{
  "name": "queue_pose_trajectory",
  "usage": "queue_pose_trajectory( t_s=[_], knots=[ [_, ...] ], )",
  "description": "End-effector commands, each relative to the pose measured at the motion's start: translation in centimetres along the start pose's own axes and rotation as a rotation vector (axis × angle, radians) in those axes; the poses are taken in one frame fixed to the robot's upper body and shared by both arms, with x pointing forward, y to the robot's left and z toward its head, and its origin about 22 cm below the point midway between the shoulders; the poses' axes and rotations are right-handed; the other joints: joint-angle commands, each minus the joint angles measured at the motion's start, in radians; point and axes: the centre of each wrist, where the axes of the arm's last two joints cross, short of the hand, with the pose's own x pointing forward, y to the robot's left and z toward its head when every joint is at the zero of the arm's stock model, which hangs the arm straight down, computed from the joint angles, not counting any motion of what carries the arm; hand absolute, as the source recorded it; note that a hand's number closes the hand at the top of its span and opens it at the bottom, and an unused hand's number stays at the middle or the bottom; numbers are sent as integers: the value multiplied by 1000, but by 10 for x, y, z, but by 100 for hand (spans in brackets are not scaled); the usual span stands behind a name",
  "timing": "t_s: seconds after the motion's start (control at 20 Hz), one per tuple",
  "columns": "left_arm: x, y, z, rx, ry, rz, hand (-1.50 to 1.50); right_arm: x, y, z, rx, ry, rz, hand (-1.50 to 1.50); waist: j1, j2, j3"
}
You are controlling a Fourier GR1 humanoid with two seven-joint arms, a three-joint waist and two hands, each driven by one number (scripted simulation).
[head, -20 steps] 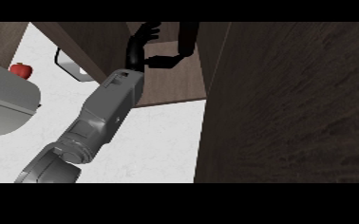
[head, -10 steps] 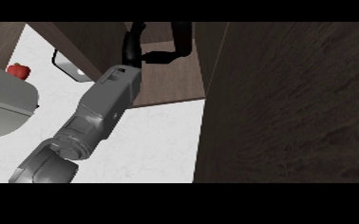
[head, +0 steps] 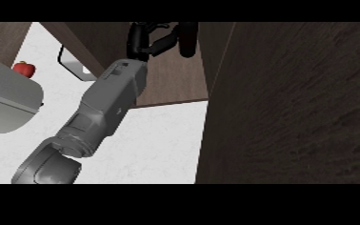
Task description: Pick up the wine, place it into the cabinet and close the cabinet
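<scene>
The wine bottle (head: 188, 39) shows as a dark upright shape inside the open cabinet (head: 172, 83), close to the view's top. My left hand (head: 143, 40) reaches up into the cabinet on its grey forearm, just left of the bottle. Its thumb reaches across to the bottle's side and its curled fingers stay short of it. The bottle's top is cut off by the view's edge. The cabinet's dark brown door (head: 281, 105) stands open and fills the right side. My right hand is out of sight.
A red fruit or pepper (head: 23, 68) sits at the left edge above a grey round vessel (head: 14, 106). A metal handle (head: 70, 65) juts from the cabinet's left panel. White counter (head: 158, 145) lies below the cabinet.
My left forearm has shifted a little to the right and the hand has gone slightly higher into the cabinet. The bottle stays at about the same spot.
</scene>
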Motion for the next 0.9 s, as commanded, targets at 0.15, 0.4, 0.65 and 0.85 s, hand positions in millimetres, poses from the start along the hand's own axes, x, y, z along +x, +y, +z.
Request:
queue_pose_trajectory(
  t_s=[0.15, 0.4, 0.65, 0.85],
  knots=[
    [11, -14, -4, -126, -39, 150, -150, 48, -4, 10, -10, -13, -74, -150, 34, -15, 1],
    [11, -30, 1, -143, -14, 182, -150, 52, -3, 13, -15, -7, -83, -150, 50, -21, 1],
    [24, -40, -4, -160, -2, 189, -150, 50, -3, 17, -48, 33, -74, -150, 54, -34, 2],
    [9, -33, 7, -180, -4, 215, -150, 57, -7, 16, -65, 32, -63, -150, 82, -44, 2]
  ],
)
